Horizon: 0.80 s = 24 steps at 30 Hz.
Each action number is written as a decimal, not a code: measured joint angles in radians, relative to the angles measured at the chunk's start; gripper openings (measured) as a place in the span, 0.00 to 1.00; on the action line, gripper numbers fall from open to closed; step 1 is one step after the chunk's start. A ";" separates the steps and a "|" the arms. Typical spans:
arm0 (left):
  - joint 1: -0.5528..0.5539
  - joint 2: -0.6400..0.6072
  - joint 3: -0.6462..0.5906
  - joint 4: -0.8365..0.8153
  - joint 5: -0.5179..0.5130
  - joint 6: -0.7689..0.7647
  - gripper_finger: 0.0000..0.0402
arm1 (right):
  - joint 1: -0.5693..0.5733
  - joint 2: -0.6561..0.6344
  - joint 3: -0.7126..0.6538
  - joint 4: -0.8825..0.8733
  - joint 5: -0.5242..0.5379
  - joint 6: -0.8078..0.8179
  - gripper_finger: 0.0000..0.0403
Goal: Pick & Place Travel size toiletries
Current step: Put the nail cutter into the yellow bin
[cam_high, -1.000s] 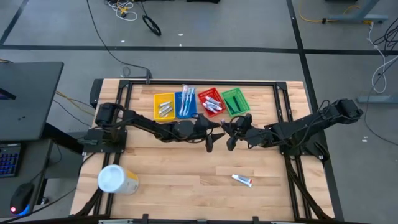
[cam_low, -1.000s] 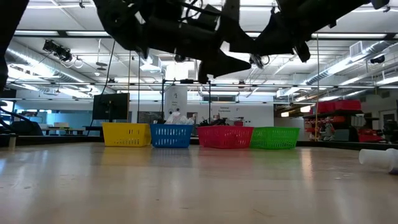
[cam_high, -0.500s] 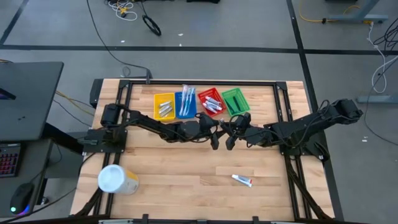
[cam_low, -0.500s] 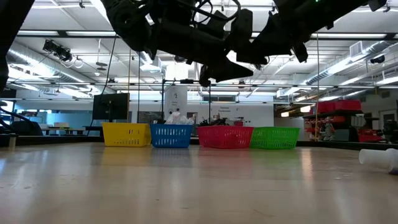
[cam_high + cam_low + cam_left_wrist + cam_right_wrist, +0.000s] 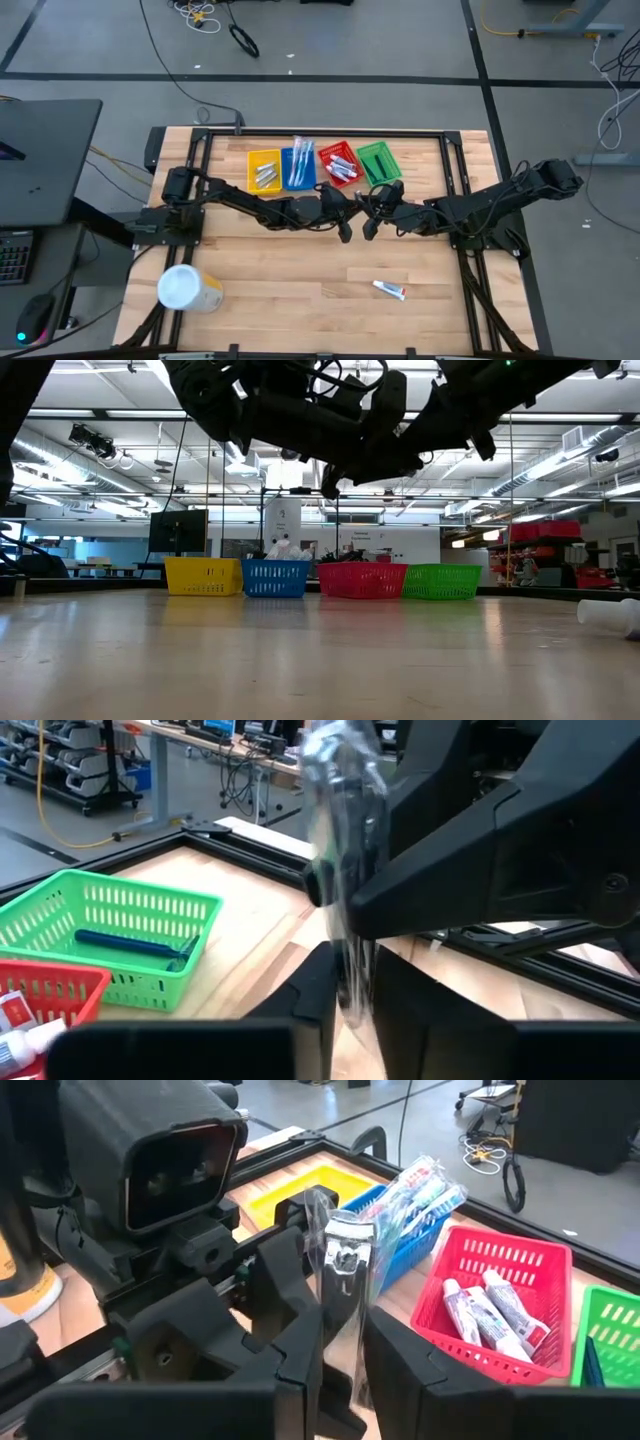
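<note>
A clear sachet point(image 5: 340, 1265) with a silvery item inside hangs in the air over the table's middle. My left gripper point(image 5: 346, 222) and my right gripper point(image 5: 368, 218) meet there, and both are shut on it. In the low view both grippers point(image 5: 375, 455) stay well above the tabletop. More toiletries lie in the yellow basket point(image 5: 264, 170), the blue basket point(image 5: 298, 167), the red basket point(image 5: 338, 163) and the green basket point(image 5: 378, 162) along the far side. One white tube point(image 5: 390, 290) lies flat on the wood near the front right. My left gripper point(image 5: 348, 980) pinches one end of the sachet point(image 5: 347, 960) between its two fingers, coming from the table's left. The sachet is clear of the table. My right gripper point(image 5: 345, 1350) pinches the sachet's other end point(image 5: 345, 1330) between its two fingers, coming from the table's right. The silvery item point(image 5: 342, 1260) stands beyond its fingertips.
A big white-and-yellow container point(image 5: 188, 288) lies at the front left. A black frame rail point(image 5: 320, 133) borders the far side. Bare wood lies in front of the grippers.
My left gripper has moved a little toward the table's right, up to my right gripper, and has shut on the sachet. My right gripper has kept still with the sachet.
</note>
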 joint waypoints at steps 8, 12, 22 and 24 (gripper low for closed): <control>0.001 0.000 0.000 -0.004 -0.004 -0.008 0.12 | -0.010 0.000 0.000 -0.007 -0.015 0.001 0.18; 0.000 0.000 -0.001 -0.012 -0.008 -0.024 0.12 | -0.028 0.000 0.000 -0.014 -0.073 -0.017 0.18; 0.003 0.000 -0.001 -0.020 -0.040 -0.022 0.08 | -0.073 0.000 0.000 -0.043 -0.153 -0.025 0.37; 0.010 -0.002 -0.001 -0.046 -0.052 -0.032 0.08 | -0.073 -0.005 0.000 -0.066 -0.128 -0.040 0.40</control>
